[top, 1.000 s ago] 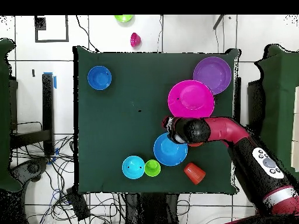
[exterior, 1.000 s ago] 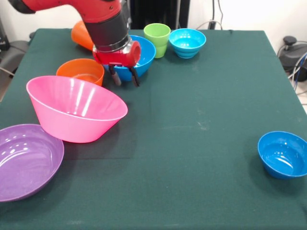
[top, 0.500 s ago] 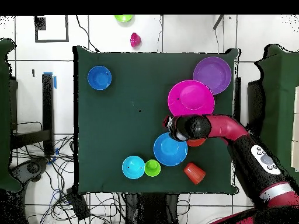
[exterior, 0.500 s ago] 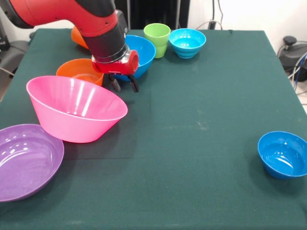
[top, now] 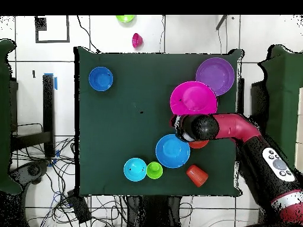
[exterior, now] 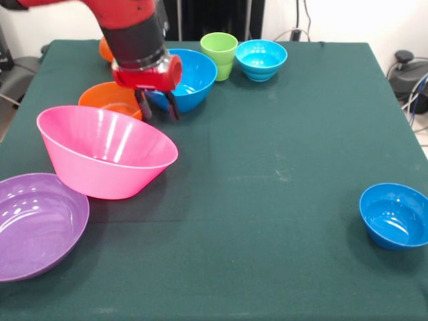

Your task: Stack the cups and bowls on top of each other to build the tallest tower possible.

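Over the last second the hand point(exterior: 156, 107) shifts from in front of the medium blue bowl point(exterior: 188, 78) toward the small orange bowl point(exterior: 112, 99). Its fingers stand fully apart and hold nothing. This suggests an approach to the orange bowl; no tower exists yet. The pink bowl point(exterior: 100, 152), purple bowl point(exterior: 33, 224), lime cup point(exterior: 219, 53), cyan bowl point(exterior: 261, 58) and dark blue bowl point(exterior: 394, 215) stand separately on the green-covered table point(exterior: 281, 154). Cables point(top: 35, 156) lie on the tiled floor beside it.

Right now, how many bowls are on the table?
6: purple bowl and pink bowl front-left, small orange bowl partly behind the gripper, medium blue bowl, cyan bowl, dark blue bowl front-right.
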